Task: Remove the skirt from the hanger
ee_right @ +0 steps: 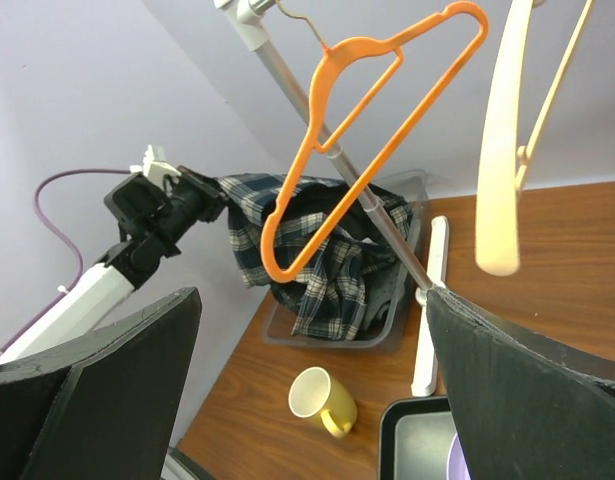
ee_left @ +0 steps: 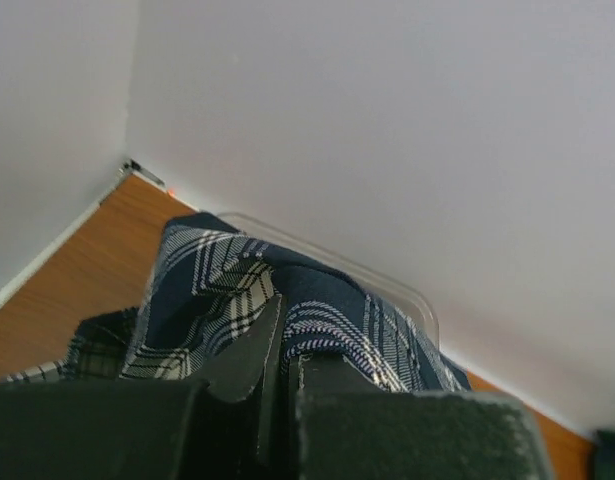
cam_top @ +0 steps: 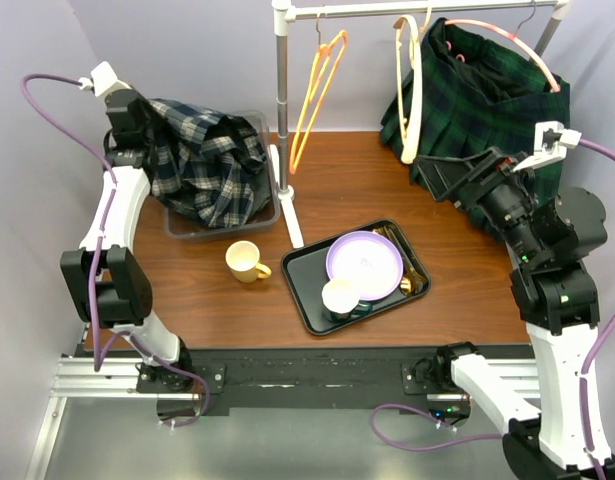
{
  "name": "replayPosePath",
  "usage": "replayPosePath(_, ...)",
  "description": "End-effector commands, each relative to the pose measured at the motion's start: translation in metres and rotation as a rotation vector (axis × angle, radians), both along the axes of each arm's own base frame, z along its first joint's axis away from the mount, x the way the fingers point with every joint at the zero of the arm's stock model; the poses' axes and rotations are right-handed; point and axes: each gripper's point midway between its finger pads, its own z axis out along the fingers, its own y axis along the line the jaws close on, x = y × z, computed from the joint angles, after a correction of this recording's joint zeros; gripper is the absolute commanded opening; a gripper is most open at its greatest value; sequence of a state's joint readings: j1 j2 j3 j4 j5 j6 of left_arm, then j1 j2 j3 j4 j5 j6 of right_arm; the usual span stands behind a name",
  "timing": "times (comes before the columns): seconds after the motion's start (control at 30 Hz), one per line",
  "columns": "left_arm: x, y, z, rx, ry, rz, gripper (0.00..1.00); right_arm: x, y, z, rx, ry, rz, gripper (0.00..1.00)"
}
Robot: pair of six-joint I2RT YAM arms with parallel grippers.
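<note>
Shows the blue plaid skirt (cam_top: 207, 160) heaped over the clear bin (cam_top: 219, 230) at upper left, pinched in the clamped left gripper (ee_left: 284, 345), apart from the bare orange hanger (cam_top: 317, 95). Shows the right gripper (cam_top: 455, 178) spread wide, empty, at right.

Gripper (ee_left: 280, 335) closed tight on a fold of navy-and-white plaid cloth (ee_left: 212, 290), cloth heaped in a clear bin (ee_left: 392, 283), wooden table (ee_left: 72, 290) at left, pale walls (ee_left: 387, 120) meeting in a corner behind.
</note>
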State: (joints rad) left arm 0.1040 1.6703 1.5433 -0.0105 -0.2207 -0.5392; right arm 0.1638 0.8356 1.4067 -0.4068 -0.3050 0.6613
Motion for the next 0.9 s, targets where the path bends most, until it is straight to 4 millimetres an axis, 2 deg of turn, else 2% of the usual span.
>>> replayPosePath(0.0, -0.007, -0.028, -0.047, -0.034, 0.117, -0.119, 0.00, -0.004, -0.001, -0.003, -0.010, -0.012, -0.003, 0.99)
replayPosePath(0.03, -0.005, -0.035, -0.081, -0.046, 0.174, -0.154, 0.00, -0.006, 0.000, -0.004, -0.013, -0.012, -0.002, 0.99)
replayPosePath(0.1, -0.002, -0.050, -0.115, -0.067, 0.231, -0.231, 0.00, -0.008, -0.001, -0.004, -0.016, -0.012, -0.004, 0.99)
replayPosePath(0.13, -0.001, -0.061, -0.148, -0.074, 0.299, -0.252, 0.00, -0.010, -0.002, -0.002, -0.018, -0.018, -0.006, 0.99)
replayPosePath(0.2, 0.001, -0.071, -0.177, -0.016, 0.369, -0.253, 0.00, -0.014, -0.003, 0.000, -0.017, -0.025, -0.009, 0.99)
replayPosePath(0.23, -0.002, -0.088, -0.206, 0.016, 0.453, -0.253, 0.00, -0.015, -0.003, 0.001, -0.020, -0.027, -0.011, 0.99)
replayPosePath(0.27, -0.004, -0.090, -0.220, 0.045, 0.499, -0.223, 0.00, -0.015, -0.004, 0.002, -0.020, -0.031, -0.014, 0.99)
replayPosePath(0.3, -0.010, -0.093, -0.248, 0.068, 0.576, -0.203, 0.00, -0.018, -0.005, 0.003, -0.020, -0.038, -0.016, 0.99)
replayPosePath(0.37, -0.013, -0.097, -0.264, 0.049, 0.614, -0.201, 0.00, -0.019, -0.005, 0.003, -0.020, -0.035, -0.018, 0.99)
replayPosePath(0.43, -0.016, -0.096, -0.271, 0.032, 0.618, -0.194, 0.00, -0.021, -0.006, 0.002, -0.026, -0.036, -0.023, 0.99)
replayPosePath(0.47, -0.016, -0.096, -0.270, 0.032, 0.617, -0.194, 0.01, -0.021, -0.007, 0.001, -0.030, -0.035, -0.025, 0.99)
replayPosePath(0.5, -0.016, -0.097, -0.268, 0.031, 0.617, -0.200, 0.07, -0.022, -0.007, 0.001, -0.032, -0.033, -0.027, 0.99)
replayPosePath(0.53, -0.014, -0.099, -0.254, 0.031, 0.602, -0.208, 0.14, -0.024, -0.007, 0.002, -0.036, -0.040, -0.028, 0.99)
replayPosePath(0.57, -0.013, -0.101, -0.244, 0.031, 0.586, -0.218, 0.31, -0.024, -0.008, 0.002, -0.037, -0.040, -0.031, 0.99)
replayPosePath(0.63, -0.009, -0.107, -0.199, 0.027, 0.500, -0.256, 0.47, -0.025, -0.008, 0.002, -0.040, -0.042, -0.030, 0.99)
replayPosePath(0.67, -0.008, -0.109, -0.181, 0.030, 0.463, -0.271, 0.60, -0.026, -0.008, 0.002, -0.038, -0.043, -0.029, 0.99)
replayPosePath(0.73, -0.006, -0.112, -0.125, 0.044, 0.363, -0.297, 0.70, -0.026, -0.007, 0.001, -0.035, -0.039, -0.025, 0.99)
replayPosePath(0.77, -0.006, -0.112, -0.107, 0.056, 0.334, -0.301, 0.78, -0.027, -0.007, 0.001, -0.036, -0.041, -0.022, 0.99)
replayPosePath(0.8, -0.011, -0.108, -0.091, 0.085, 0.327, -0.300, 0.81, -0.027, -0.006, 0.000, -0.035, -0.041, -0.020, 0.99)
replayPosePath(0.83, -0.009, -0.104, -0.067, 0.101, 0.290, -0.290, 0.84, -0.027, -0.006, -0.001, -0.032, -0.040, -0.018, 0.99)
replayPosePath(0.87, -0.010, -0.100, -0.056, 0.116, 0.281, -0.280, 0.90, -0.028, -0.006, 0.000, -0.033, -0.043, -0.020, 0.99)
